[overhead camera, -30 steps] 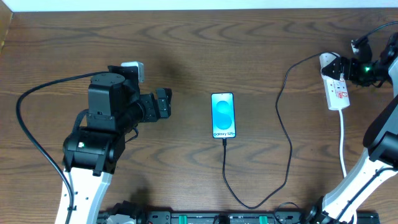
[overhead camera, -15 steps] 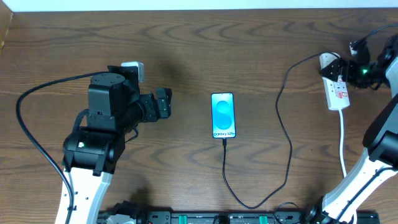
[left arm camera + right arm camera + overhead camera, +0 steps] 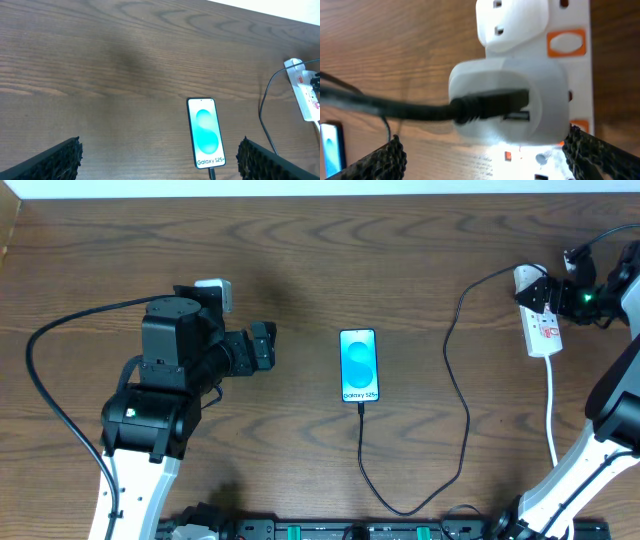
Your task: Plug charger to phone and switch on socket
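Note:
The phone (image 3: 359,366) lies screen-up at the table's middle, its blue screen lit, and also shows in the left wrist view (image 3: 205,132). The charger, a thin black cable (image 3: 462,410), runs from the phone's near end in a loop to a white adapter (image 3: 510,97) seated in the socket (image 3: 543,325). The socket is a white strip with orange-red switches (image 3: 566,42) at the far right. My right gripper (image 3: 548,292) is open and hovers just over the adapter end, its fingers either side in the right wrist view (image 3: 487,160). My left gripper (image 3: 265,345) is open and empty, left of the phone.
The socket's thick white cord (image 3: 551,410) runs toward the near right edge beside my right arm. A black equipment rail (image 3: 330,530) lines the near edge. A black cable (image 3: 60,330) loops from my left arm at the left side.
My right gripper has shifted slightly over the socket's far end. The left arm, phone and cable have not moved.

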You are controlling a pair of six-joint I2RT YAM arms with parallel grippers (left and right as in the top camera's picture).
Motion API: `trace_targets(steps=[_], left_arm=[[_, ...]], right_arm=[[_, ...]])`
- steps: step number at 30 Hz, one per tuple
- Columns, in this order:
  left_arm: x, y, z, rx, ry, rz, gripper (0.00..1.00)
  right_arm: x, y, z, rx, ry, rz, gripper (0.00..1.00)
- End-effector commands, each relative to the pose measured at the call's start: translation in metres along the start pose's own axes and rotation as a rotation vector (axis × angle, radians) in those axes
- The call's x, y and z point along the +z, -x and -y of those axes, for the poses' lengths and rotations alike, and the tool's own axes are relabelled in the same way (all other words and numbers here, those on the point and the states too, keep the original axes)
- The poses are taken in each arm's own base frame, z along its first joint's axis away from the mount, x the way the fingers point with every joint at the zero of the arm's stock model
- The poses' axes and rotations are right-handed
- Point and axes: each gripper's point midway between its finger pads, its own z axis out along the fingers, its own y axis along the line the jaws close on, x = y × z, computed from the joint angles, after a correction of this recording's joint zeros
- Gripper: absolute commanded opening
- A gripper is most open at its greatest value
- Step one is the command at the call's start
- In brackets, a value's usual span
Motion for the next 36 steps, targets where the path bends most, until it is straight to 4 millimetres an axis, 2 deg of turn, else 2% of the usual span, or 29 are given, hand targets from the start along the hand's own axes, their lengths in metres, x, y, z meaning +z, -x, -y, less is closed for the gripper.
trace_targets(steps=[1, 9, 14, 23, 28, 36], left_arm=[[-0.003, 0.004, -0.002, 0.014, 0.013, 0.014, 0.99], [-0.003, 0.004, -0.002, 0.014, 0.012, 0.014, 0.99], [-0.003, 0.004, -0.002, 0.014, 0.013, 0.014, 0.99], [-0.003, 0.004, -0.002, 0.014, 0.013, 0.014, 0.99], [-0.003, 0.004, -0.002, 0.014, 0.013, 0.014, 0.99], [-0.003, 0.004, -0.002, 0.014, 0.012, 0.014, 0.99]], right_arm=[[0.019, -0.018, -0.027, 0.065, 0.148, -0.047, 0.99], [0.02, -0.013, -0.033, 0.05, 0.174, -0.03, 0.99], [0.021, -0.018, -0.018, 0.048, 0.088, -0.053, 0.99], [0.02, -0.02, -0.013, 0.062, 0.06, -0.066, 0.99], [0.004, -0.014, 0.005, 0.1, -0.04, -0.074, 0.99], [-0.044, 0.011, 0.028, 0.093, -0.227, -0.06, 0.99]])
